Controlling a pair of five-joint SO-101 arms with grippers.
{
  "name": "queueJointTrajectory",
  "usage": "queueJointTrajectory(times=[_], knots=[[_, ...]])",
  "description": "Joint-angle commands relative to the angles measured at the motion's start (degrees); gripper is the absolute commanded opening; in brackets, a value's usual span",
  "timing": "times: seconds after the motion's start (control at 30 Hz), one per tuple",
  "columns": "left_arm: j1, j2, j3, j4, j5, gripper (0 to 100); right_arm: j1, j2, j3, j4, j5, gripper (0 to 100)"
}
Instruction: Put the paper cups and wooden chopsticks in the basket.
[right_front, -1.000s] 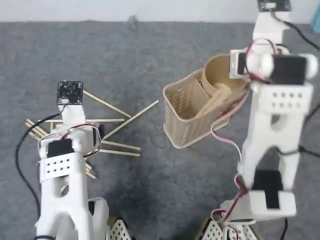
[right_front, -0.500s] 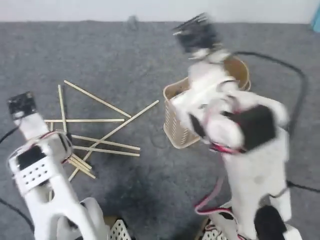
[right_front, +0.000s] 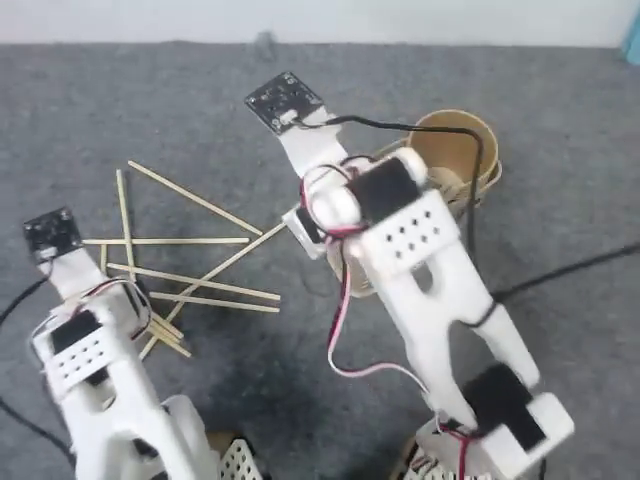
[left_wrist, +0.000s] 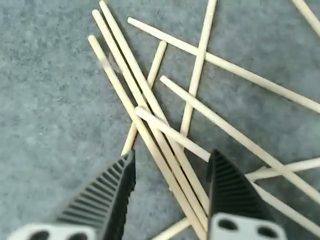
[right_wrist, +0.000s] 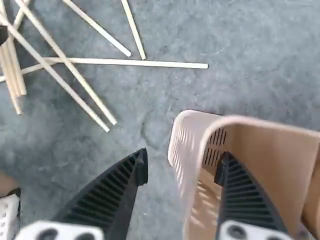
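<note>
Tool L (left_wrist: 172, 155) spread over chopsticks (left_wrist: 147, 102) | tool R (right_wrist: 183, 155) spread, astride basket (right_wrist: 260, 160) rim | cup (right_front: 455, 150) in basket far end

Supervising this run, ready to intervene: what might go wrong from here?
The open right hand appears to straddle the wall of the beige perforated plastic basket. Closing or swinging may tip it and spill the brown paper cup.
The open left hand hovers over crossed wooden chopsticks. It may pinch several or scatter them.
</note>
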Motion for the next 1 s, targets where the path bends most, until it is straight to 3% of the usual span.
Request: queueJointTrajectory(times=[0.0, 0.17, 0.27, 0.53, 0.67, 0.97], knots=[[-0.18, -1.41, -0.22, -1.32, 0.62, 22, 1.89, 2.42, -0.35, -3.12, -1.93, 22.4], [-0.18, -1.41, -0.13, -1.41, 0.62, 22, 6.02, 6.73, -0.35, -10.77, -1.93, 0.7], [-0.18, -1.41, -0.13, -1.41, 0.62, 22, 9.54, 8.4, -1.32, -14.11, -3.96, 3.9], [-0.18, -1.41, -0.13, -1.41, 0.62, 22, 16.57, 14.2, -8.79, -17.63, -12.48, 0.7], [-0.09, -1.41, -0.13, -1.49, 0.62, 22, 17.1, 15.6, -13.27, -18.15, -16.79, 0.7], [-0.09, -1.32, -0.04, -1.49, 0.53, 22, 17.01, 18.33, -18.46, -20.0, -17.85, 3.9]])
